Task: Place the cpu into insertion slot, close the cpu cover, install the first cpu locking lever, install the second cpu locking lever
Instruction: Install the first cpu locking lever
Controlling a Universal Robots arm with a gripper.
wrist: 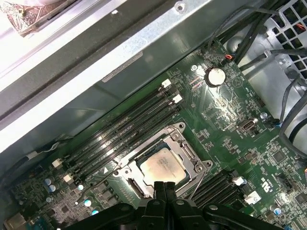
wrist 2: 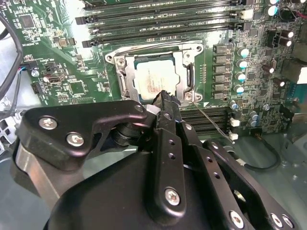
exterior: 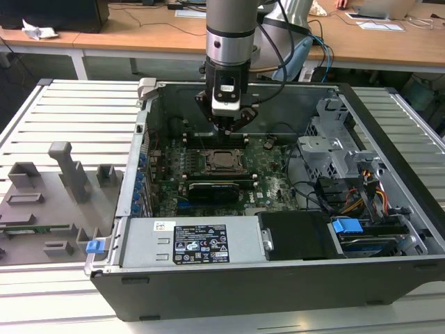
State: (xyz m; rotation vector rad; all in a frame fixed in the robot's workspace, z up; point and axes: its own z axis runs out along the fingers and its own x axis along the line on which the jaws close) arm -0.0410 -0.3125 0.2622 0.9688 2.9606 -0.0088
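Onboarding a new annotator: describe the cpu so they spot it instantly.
Inside the open computer case, find the green motherboard, then the long black memory slots. Beside them sits the cpu: a flat square with a dull silver top, framed by the silver cpu cover, unlike the small dark chips around it.

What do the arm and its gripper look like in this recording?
The arm is a silver-grey cylinder with a black band near the wrist; dark cables run behind it. The gripper is matte black, built of angular linkage bars with silver screws, ending in two slim black fingers. A small white block with a dark label sits on its front.
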